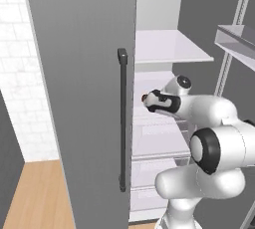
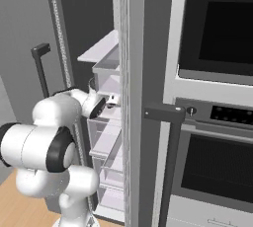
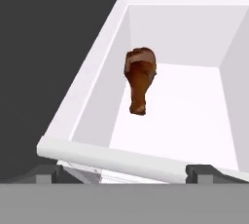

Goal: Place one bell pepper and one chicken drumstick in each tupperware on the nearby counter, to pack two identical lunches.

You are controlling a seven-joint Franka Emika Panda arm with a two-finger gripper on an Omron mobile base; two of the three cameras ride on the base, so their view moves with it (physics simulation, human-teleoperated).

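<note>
Brown chicken drumstick (image 3: 140,78) lies in a white fridge bin (image 3: 97,91), near its left wall, thick end far. Gripper (image 3: 125,172) hovers just outside the near rim, fingers wide apart, empty.

An open grey fridge door (image 1: 79,98) with a dark vertical handle (image 1: 122,118) — white shelves (image 1: 169,46) inside; beside it a built-in oven (image 2: 217,122) — wooden floor (image 1: 35,193) below.
</note>
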